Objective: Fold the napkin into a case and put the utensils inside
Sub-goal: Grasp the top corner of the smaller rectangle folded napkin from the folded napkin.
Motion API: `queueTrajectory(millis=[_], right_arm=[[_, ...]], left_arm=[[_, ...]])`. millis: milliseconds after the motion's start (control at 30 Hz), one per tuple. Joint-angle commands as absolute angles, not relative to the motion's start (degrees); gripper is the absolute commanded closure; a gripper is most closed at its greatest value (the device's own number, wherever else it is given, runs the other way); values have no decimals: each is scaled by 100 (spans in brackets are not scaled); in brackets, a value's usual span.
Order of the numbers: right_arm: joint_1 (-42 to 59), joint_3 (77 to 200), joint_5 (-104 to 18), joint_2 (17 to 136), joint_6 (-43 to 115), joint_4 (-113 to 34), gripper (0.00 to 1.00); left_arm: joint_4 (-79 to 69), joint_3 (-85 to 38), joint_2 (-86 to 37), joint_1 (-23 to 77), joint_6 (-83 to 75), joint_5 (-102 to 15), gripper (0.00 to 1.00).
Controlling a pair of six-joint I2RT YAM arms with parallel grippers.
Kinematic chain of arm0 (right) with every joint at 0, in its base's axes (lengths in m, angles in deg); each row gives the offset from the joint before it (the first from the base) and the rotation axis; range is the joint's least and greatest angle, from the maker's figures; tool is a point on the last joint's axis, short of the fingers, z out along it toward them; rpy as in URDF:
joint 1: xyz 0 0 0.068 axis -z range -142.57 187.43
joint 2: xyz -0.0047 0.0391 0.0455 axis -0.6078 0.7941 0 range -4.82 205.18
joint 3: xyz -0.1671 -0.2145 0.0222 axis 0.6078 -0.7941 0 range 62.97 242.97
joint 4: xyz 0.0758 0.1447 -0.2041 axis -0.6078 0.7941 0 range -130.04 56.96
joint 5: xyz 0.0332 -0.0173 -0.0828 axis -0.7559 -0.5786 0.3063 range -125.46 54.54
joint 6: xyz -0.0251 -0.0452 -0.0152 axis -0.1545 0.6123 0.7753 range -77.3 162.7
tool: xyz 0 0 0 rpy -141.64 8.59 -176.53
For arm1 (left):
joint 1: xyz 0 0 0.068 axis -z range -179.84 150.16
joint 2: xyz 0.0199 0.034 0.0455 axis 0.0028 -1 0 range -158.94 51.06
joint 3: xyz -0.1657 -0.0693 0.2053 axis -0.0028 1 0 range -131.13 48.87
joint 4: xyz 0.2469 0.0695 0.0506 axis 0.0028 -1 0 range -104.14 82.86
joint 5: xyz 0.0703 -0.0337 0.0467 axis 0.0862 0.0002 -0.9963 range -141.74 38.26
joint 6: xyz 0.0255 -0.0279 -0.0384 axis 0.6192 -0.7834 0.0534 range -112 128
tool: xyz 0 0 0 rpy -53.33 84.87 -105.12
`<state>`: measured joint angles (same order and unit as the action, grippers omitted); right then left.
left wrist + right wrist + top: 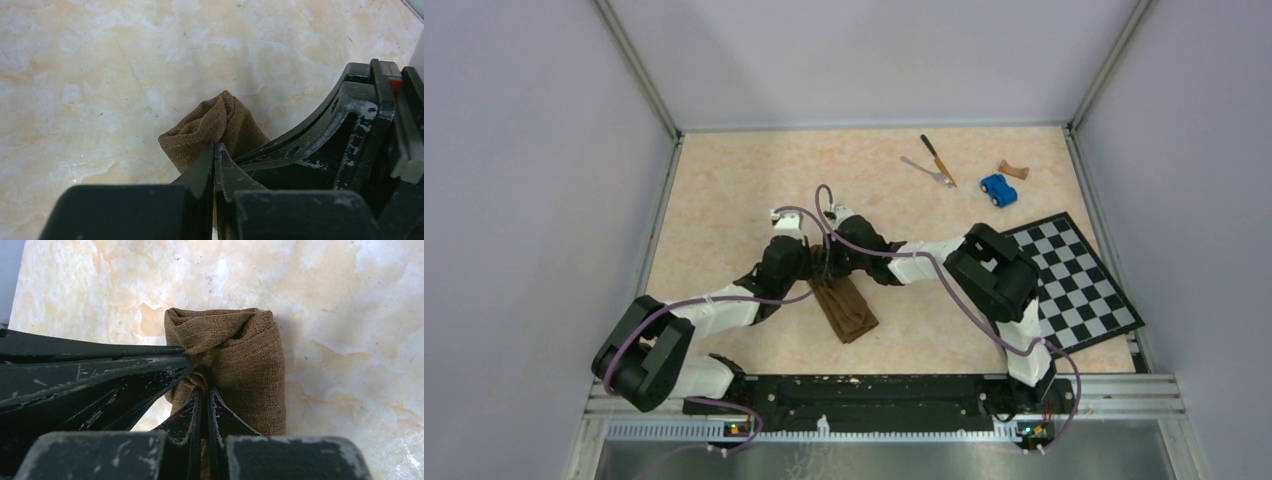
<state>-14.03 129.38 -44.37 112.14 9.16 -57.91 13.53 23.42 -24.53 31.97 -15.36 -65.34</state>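
**Both pincers clamped on the far end of the folded napkin: risks from here**

Top view: The napkin (848,312) is lying mid-table as a narrow folded strip, running diagonally toward the near edge. The left gripper (812,267) and right gripper (827,267) are meeting at its far end, just beside each other. The knife (937,158) and fork (927,171) are lying well apart from the cloth, far right, near a blue toy car (998,189). Judgement: with the arms crowding this closely, uneven motion could make the fingers collide.

Left wrist view: The left gripper (215,151) is pinching shut on a bunched corner of the napkin (215,117), with the cloth puckering above the tips. The right gripper's fingers are pressing in from the right. Risk: the pinch may be catching only some layers, so a lift or pull could peel the fold open.

Right wrist view: The right gripper (202,392) is closing tight on gathered cloth beside the left one. The napkin (252,365) is wrinkling at the end. Risk: if this end is the mouth, the crumpling could block the utensils from going in, and pulling in different directions could skew the strip.
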Motion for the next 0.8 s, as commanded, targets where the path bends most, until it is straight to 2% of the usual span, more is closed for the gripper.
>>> queueTrajectory(millis=[0, 133, 267, 533, 767], right_arm=[[-1381, 13021, -4673, 11213, 1261, -5930, 98], [-1370, 12914, -4812, 10879, 1588, -5764, 79], [-1368, 12840, -4938, 10629, 1723, -5764, 67], [-1322, 12789, -4959, 10319, 1767, -5783, 53], [-1162, 12783, -5090, 10462, 1391, -6134, 55]], left_arm=[[1346, 2282, -2369, 3185, -1773, -6605, 100], [1385, 2357, -2380, 3071, -1823, -6436, 100], [1414, 2417, -2377, 2962, -1891, -6296, 100], [1337, 2495, -2168, 2817, -1863, -6227, 100], [1265, 2504, -2057, 2732, -1881, -6145, 100]])
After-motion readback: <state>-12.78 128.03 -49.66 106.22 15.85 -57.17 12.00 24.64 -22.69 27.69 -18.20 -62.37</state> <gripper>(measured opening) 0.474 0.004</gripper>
